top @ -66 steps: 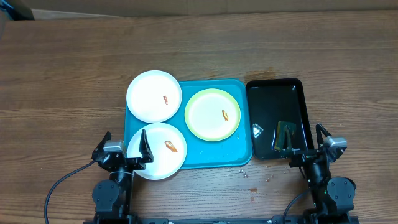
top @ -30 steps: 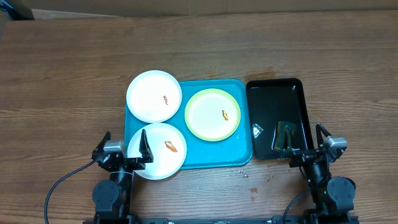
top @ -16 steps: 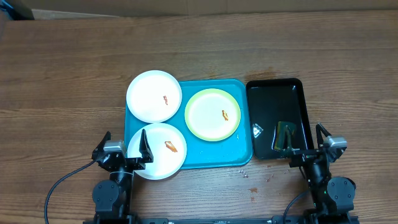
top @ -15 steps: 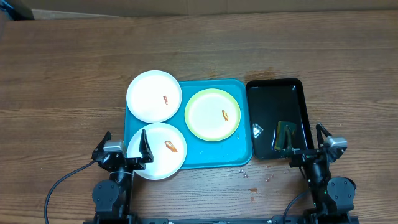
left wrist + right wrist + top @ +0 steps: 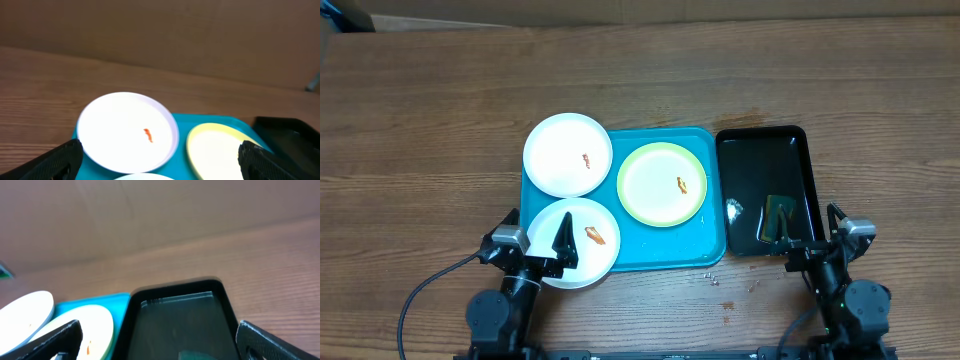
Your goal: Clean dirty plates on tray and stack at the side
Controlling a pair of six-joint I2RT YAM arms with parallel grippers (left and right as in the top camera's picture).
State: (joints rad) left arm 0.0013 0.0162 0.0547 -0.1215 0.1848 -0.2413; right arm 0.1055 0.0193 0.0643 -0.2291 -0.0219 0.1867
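Left gripper (image 5: pixel 535 236) spread wide by nearest plate (image 5: pixel 592 252), right gripper (image 5: pixel 810 229) apparently likewise

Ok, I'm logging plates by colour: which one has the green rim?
The plate on the right of the turquoise tray, beside the black tray; the other two are plain white.

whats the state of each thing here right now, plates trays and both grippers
turquoise tray: holds all three plates, unstacked
far white plate: dirty, orange smear, overhanging the tray's far left corner
near white plate: dirty, smeared, overhanging the near left corner
green-rimmed plate: dirty, smeared, fully on the tray
black tray: holds a dark pad
left gripper: open, empty
right gripper: open, empty
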